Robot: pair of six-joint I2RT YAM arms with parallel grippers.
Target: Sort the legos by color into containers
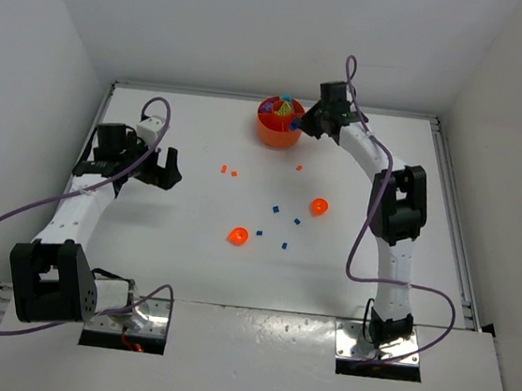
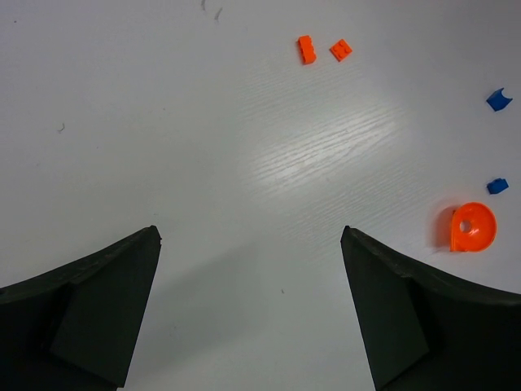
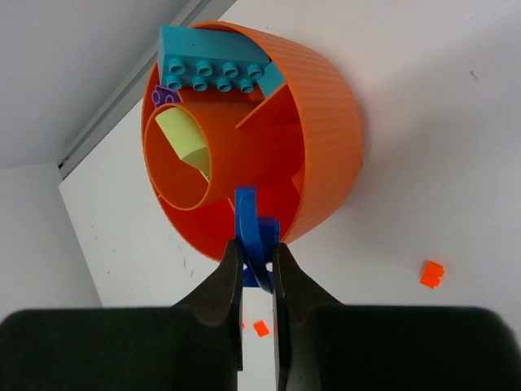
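Inspector: State of the right hand point(image 3: 257, 251)?
Assessor: Closed narrow on a blue piece point(image 3: 247, 213), held at the rim of the orange dish point(image 3: 330, 122). A cyan brick point(image 3: 213, 69), lime piece point(image 3: 183, 138) and purple piece point(image 3: 165, 98) lie inside the dish.
Inspector: And the left hand point(image 2: 248, 236)?
Assessor: Spread wide, holding nothing, above the worktop point(image 2: 163, 122). Two small orange pieces point(image 2: 307, 49) lie ahead of it; a rounded orange piece point(image 2: 472, 228) sits off to the side.

White table point(image 1: 189, 244), white enclosure walls point(image 1: 261, 26), metal rail point(image 1: 452, 217) along right edge
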